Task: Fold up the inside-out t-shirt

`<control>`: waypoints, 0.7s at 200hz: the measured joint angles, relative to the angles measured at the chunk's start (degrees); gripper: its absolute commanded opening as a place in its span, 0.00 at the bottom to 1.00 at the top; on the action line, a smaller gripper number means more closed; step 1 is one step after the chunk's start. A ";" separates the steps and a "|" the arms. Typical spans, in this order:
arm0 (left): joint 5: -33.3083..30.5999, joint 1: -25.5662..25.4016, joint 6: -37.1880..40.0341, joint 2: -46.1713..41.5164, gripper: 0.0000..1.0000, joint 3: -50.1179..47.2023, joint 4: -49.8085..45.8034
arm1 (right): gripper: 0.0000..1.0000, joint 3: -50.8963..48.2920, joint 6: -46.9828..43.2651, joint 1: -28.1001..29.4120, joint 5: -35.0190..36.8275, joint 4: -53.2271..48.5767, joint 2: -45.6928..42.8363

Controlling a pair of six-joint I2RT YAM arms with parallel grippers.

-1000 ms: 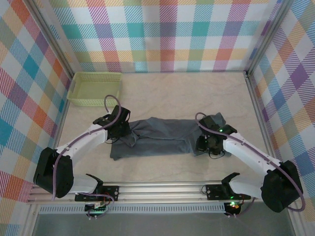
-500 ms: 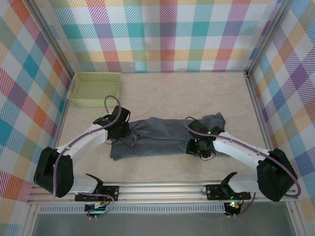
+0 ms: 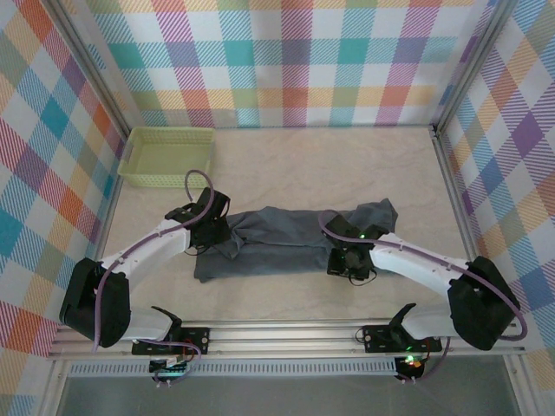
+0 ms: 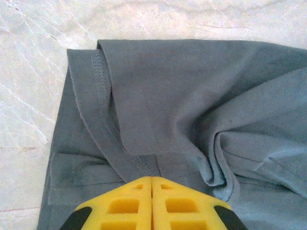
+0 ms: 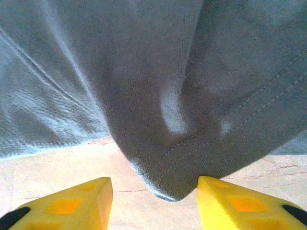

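Note:
The inside-out t-shirt [image 3: 286,238] lies as a long slate-blue band across the middle of the table, its stitched seams [image 4: 101,76] facing up. My left gripper [image 3: 211,230] hovers just above the shirt's left end. Its yellow fingers [image 4: 151,178] are pressed together, with no cloth seen between them. My right gripper [image 3: 347,257] sits low at the shirt's near edge, right of the middle. It stands open [image 5: 153,186], with a hemmed corner of the shirt [image 5: 182,187] hanging down between the two yellow fingertips [image 5: 96,191], just above the table.
A pale yellow-green mesh basket [image 3: 166,156] stands at the back left corner. The marbled tabletop [image 3: 347,165] stretches bare behind the shirt. Plaid walls close in the left, right and back sides, and a metal rail runs along the near edge.
My right gripper has slid left along the shirt's near edge and its jaws have narrowed a little. The left arm has stayed where it was.

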 measured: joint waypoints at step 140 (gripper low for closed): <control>7.13 0.33 -4.79 1.40 0.24 -5.16 6.45 | 0.00 3.78 -1.36 0.42 10.56 -5.60 1.22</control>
